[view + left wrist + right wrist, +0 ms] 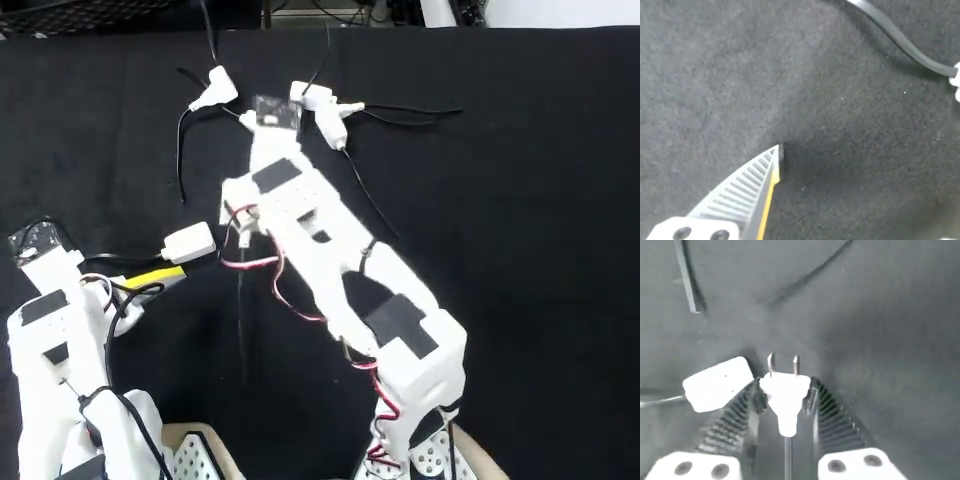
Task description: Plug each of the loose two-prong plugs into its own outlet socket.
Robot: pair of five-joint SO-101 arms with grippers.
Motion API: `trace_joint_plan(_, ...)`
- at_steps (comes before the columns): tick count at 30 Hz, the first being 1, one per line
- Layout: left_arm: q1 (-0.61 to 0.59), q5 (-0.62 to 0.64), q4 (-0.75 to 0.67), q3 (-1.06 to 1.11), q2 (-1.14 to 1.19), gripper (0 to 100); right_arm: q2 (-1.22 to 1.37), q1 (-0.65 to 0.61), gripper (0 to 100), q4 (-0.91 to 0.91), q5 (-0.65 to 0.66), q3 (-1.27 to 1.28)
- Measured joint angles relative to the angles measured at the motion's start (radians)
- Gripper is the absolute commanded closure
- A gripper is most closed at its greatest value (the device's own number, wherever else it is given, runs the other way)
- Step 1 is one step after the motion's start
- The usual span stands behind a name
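The right gripper [785, 386] is clamped on a white plug [784, 402], prongs forward, near the table's middle. A white socket block [720, 382] lies just beside one finger. I think it must line up the prongs squarely before pushing. For the left gripper [780, 160], I cannot tell.

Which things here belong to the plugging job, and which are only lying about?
Job: plug held in the right gripper; white socket block beside it; another white cable end; black cables.
Lying about: black cloth; clutter beyond it.
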Motion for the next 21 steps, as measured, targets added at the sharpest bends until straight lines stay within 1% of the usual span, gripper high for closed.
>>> trace_joint_plan(4,0.002,0.000,0.000,0.021,0.000,39,0.000,0.000,98.4,0.149,0.117,-0.158)
trace_joint_plan(6,0.026,0.000,0.000,0.023,0.000,39,0.000,0.000,98.4,0.221,0.161,-0.239)
trace_joint_plan(13,0.232,0.000,-0.008,0.052,0.000,39,0.000,-0.012,98.5,0.374,0.264,-0.505)
trace_joint_plan(17,0.304,0.014,-0.106,0.049,0.000,39,0.000,-0.075,98.5,0.486,0.296,-0.658)
trace_joint_plan(21,0.316,0.068,-0.272,0.049,0.000,39,0.000,-0.117,98.5,0.568,0.302,-0.773)
